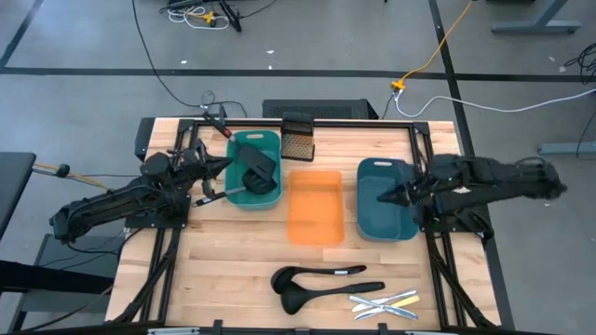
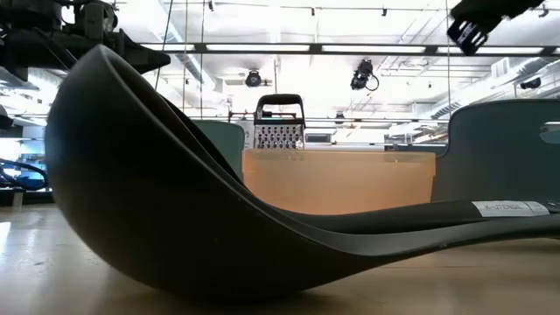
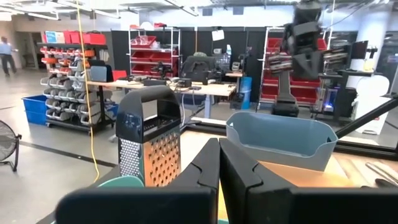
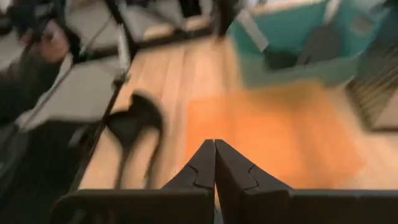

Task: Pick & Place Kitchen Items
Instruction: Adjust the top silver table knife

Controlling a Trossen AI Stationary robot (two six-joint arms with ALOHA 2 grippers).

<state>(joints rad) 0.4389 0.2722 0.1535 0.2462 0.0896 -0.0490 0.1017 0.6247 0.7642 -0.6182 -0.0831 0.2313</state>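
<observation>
Left gripper (image 1: pixel 226 164) shut tight, fingers pressed together and holding nothing, poised over the left edge of the teal tray (image 1: pixel 270 200) on the table's left side. Right gripper (image 1: pixel 379 197) likewise pinched closed and empty, hovering above the blue tray (image 1: pixel 386 230) on the right. Same closed fingertips plain in both wrist views (image 3: pixel 219 163) (image 4: pixel 214 163).

Two black-headed spatulas (image 1: pixel 253 169) lying inside the teal tray, heads overlapping, one metal handle reaching out over the tray's left rim. Orange tray (image 1: pixel 314 207) between the teal and blue ones, bare inside. Black-handled box (image 1: pixel 298 137) grater standing upright at the far edge, just beyond the gap between teal and orange trays.

Two all-black ladles (image 1: pixel 321 279) resting side by side on the wooden table (image 1: pixel 223 261) near the front edge, bowls to the left, handles pointing right; one bowl fills the low view (image 2: pixel 157 201). Small silvery and pale-yellow cutlery pieces (image 1: pixel 384 304) crossed in a loose pile just right of the ladles, at the near edge.
</observation>
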